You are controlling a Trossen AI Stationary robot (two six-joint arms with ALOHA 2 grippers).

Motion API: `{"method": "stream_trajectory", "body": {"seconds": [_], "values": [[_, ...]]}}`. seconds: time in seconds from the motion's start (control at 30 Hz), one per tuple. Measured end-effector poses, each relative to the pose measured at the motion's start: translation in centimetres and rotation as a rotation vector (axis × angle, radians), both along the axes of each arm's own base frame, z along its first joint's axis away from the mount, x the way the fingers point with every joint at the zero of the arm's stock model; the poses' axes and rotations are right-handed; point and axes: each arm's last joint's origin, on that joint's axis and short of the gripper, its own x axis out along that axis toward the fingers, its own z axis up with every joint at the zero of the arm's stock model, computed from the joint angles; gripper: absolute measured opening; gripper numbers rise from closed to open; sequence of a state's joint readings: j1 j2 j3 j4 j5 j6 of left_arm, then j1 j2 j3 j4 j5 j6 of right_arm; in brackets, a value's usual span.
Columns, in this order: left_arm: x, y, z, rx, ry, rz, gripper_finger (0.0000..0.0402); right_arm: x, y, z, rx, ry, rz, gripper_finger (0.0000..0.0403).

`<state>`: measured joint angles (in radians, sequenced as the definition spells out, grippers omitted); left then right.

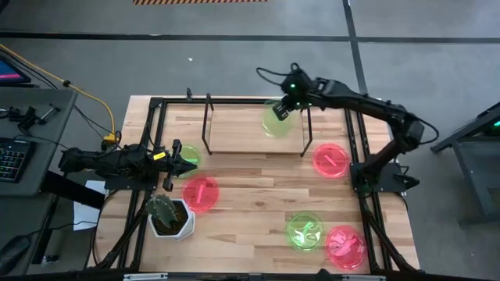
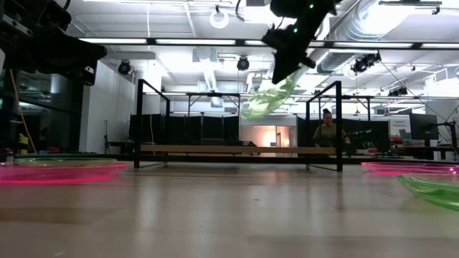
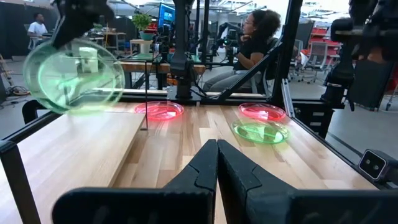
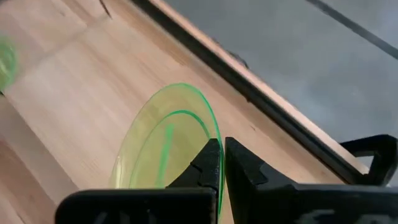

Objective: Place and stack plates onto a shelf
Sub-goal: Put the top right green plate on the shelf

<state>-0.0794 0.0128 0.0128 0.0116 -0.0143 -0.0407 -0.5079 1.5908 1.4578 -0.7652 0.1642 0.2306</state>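
My right gripper [image 1: 283, 109] reaches over the far middle of the table and is shut on a neon green plate [image 1: 275, 122], held in the air above the shelf [image 1: 250, 133], a light-wood board between thin black rods. In the low view that plate [image 2: 267, 97] hangs well above the shelf board [image 2: 237, 150]. My left gripper [image 3: 217, 158] is shut and raised at the table's left side, above another green plate [image 1: 188, 154] that lies flat. A pink plate [image 1: 201, 193] lies flat just near of it. My right gripper pinches the green plate by its rim [image 4: 216, 134] between the two fingers. It comes from above and from the table's right. The plate is lifted clear and hangs tilted below the fingers [image 2: 287, 61], its face slanting down toward the shelf.
Flat on the table's right half lie a pink plate [image 1: 330, 160], a green plate [image 1: 305, 232] and a pink plate [image 1: 344, 246]. A white pot with a cactus [image 1: 169, 216] stands near the left front. A large black frame [image 1: 361, 148] borders the tabletop. People sit beyond the table.
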Motion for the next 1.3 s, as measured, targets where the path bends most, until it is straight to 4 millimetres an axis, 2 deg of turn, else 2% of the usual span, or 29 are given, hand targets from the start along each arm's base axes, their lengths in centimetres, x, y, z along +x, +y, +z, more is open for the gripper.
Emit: {"method": "stream_trajectory", "body": {"seconds": [0.27,0.97,1.3], "values": [[0.0,0.0,0.0,0.000,0.000,0.000,0.0001,-0.1,-0.5,-2.4,0.053,0.175,-0.031,0.0000],[0.0,0.0,0.0,0.000,0.000,0.000,0.0001,-0.2,-0.4,-2.6,0.054,0.183,-0.128,0.0000],[0.0,0.0,0.0,0.000,0.000,0.000,0.0001,1.6,-1.0,-5.7,0.080,0.258,-0.132,0.0000]]}}
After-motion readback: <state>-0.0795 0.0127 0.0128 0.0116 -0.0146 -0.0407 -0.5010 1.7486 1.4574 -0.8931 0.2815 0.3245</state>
